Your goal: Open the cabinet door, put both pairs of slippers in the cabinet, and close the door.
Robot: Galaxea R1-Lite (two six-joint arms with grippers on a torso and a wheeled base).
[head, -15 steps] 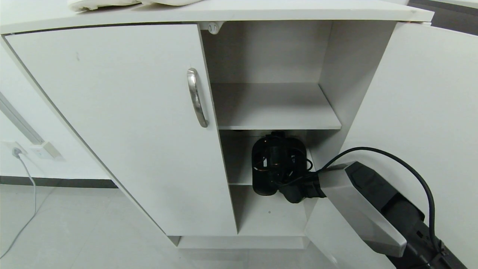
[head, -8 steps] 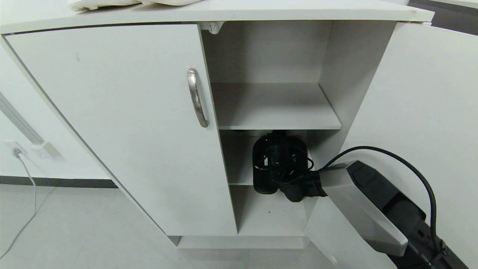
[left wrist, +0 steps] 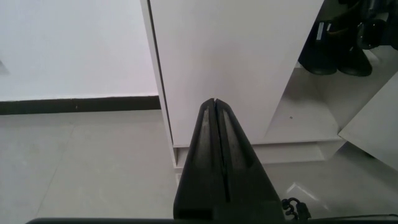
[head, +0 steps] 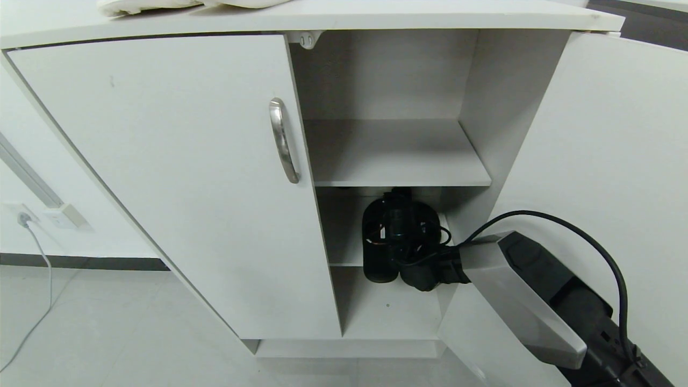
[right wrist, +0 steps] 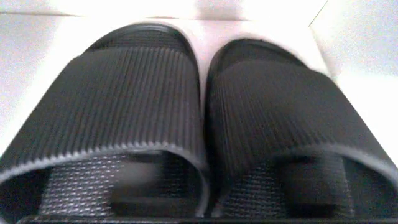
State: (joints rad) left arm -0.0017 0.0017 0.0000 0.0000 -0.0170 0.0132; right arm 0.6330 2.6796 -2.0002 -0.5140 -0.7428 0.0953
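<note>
plain indoor room: white cabinet [head: 161, 161], tiled floor [head: 107, 333], wall socket [head: 21, 217], dark skirting [head: 80, 262].

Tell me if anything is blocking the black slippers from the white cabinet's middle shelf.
Nothing visible does. The pair of black ribbed rubber slippers is already inside the opening at the white middle shelf, and the white right cabinet door is swung wide open beside them.

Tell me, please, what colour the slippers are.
The slippers are black and ribbed; see the right wrist view.
</note>
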